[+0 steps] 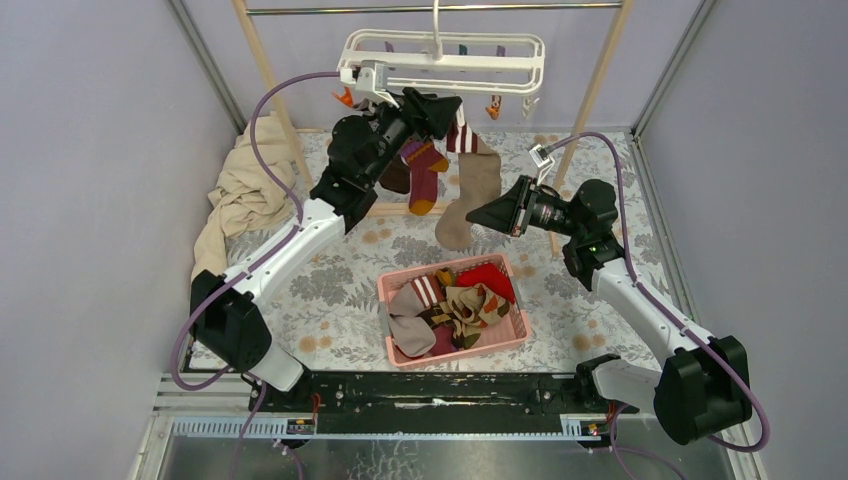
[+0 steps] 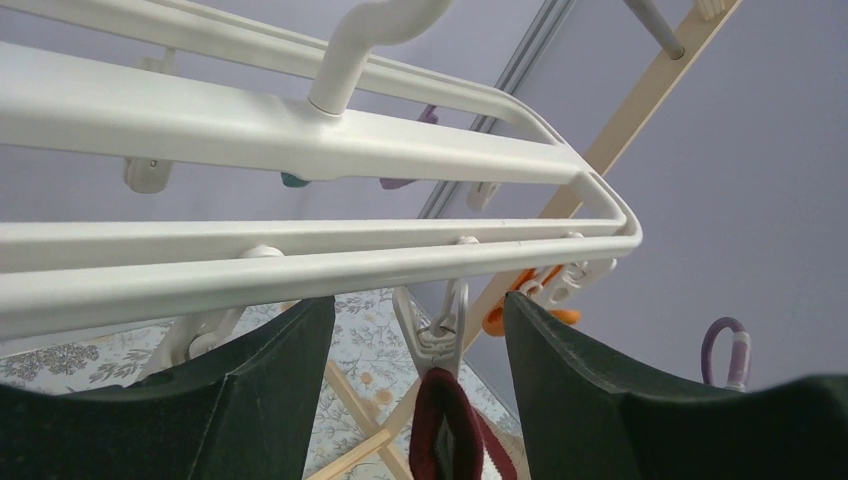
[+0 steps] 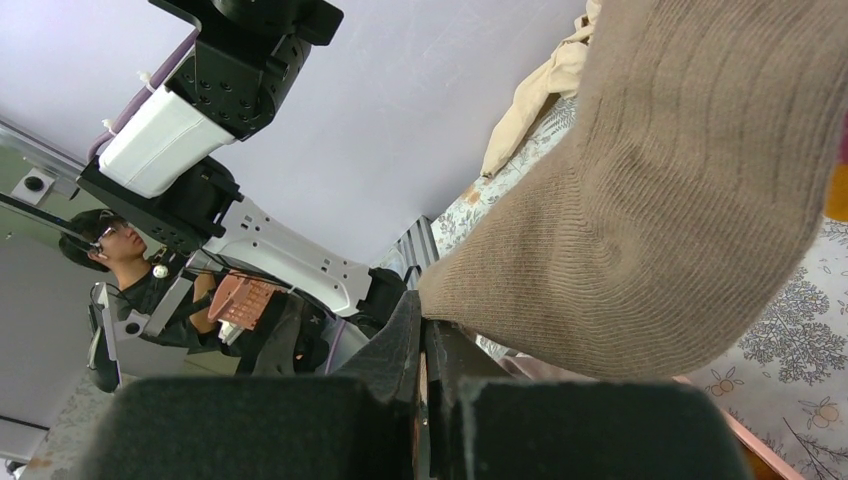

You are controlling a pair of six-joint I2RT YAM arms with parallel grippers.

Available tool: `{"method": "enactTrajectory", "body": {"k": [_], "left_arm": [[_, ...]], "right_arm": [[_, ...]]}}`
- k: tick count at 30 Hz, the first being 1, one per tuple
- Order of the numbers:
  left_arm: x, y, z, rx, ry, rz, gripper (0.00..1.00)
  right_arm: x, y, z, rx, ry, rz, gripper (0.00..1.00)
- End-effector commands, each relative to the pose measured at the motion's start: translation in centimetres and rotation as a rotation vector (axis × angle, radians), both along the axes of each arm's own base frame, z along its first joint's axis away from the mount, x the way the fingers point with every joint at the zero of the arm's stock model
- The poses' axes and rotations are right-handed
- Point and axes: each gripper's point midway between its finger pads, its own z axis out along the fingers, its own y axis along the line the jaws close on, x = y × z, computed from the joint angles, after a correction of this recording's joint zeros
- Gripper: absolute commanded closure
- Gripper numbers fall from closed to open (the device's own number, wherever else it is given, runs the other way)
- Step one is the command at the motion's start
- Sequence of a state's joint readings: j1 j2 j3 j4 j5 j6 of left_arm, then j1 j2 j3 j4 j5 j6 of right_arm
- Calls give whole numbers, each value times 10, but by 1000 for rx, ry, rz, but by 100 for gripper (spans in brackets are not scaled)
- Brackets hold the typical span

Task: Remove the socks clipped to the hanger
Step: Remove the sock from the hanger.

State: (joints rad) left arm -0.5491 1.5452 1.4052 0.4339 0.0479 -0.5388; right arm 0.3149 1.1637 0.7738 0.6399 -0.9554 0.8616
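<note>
The hanger (image 1: pixel 445 58) is hanging from the metal rail (image 1: pixel 430 8) at the far side of the table. At least 3 socks are dangling below its near-left part: a brown sock (image 1: pixel 396 176), a magenta-olive sock (image 1: pixel 425 172) and, to their right, a long beige sock (image 1: pixel 478 185) with a red-white striped cuff. The left gripper (image 1: pixel 436 106) is reaching up just under the hanger's near bar. In its wrist view, its 2 fingers (image 2: pixel 250 390) are standing apart on either side of a white clip (image 2: pixel 437 325), which is biting a maroon sock edge (image 2: pixel 445 425), with a gap showing on both sides. An orange clip (image 2: pixel 525 300) is dangling beyond the right finger.

The right gripper (image 1: pixel 472 214) is pointing left at the foot of the beige sock, its jaws pressing together. In the right wrist view the sock's toe is resting against the fingertips, and whether any fabric is pinched between them cannot be told.

Nearer the arms, a pink basket (image 1: pixel 384 300) is holding several more socks (image 1: pixel 460 300). A beige cloth (image 1: pixel 245 190) is lying crumpled at the left of the floral table cover (image 1: pixel 330 280).
</note>
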Motion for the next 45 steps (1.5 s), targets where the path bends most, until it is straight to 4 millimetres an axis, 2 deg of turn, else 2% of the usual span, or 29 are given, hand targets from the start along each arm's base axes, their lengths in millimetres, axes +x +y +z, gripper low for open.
{"method": "enactTrajectory", "body": {"k": [1, 10, 18, 27, 33, 39, 45], "left_arm": [[-1, 2, 18, -17, -67, 9, 31], [1, -6, 12, 3, -46, -19, 29], [7, -22, 6, 51, -21, -22, 29], [13, -27, 7, 63, -8, -13, 29], [13, -27, 6, 64, -6, -11, 46], [12, -26, 10, 68, -11, -10, 50], [14, -28, 11, 85, -7, -19, 63]], "right_arm": [[-7, -2, 14, 20, -67, 20, 100], [-5, -1, 11, 19, -61, 20, 100], [-7, -2, 11, 5, -69, 20, 100], [-10, -3, 13, 3, -78, 26, 100], [-11, -3, 10, -1, -77, 31, 100], [-11, -2, 8, -2, -74, 32, 100], [-11, -2, 2, -5, -60, 34, 100]]}}
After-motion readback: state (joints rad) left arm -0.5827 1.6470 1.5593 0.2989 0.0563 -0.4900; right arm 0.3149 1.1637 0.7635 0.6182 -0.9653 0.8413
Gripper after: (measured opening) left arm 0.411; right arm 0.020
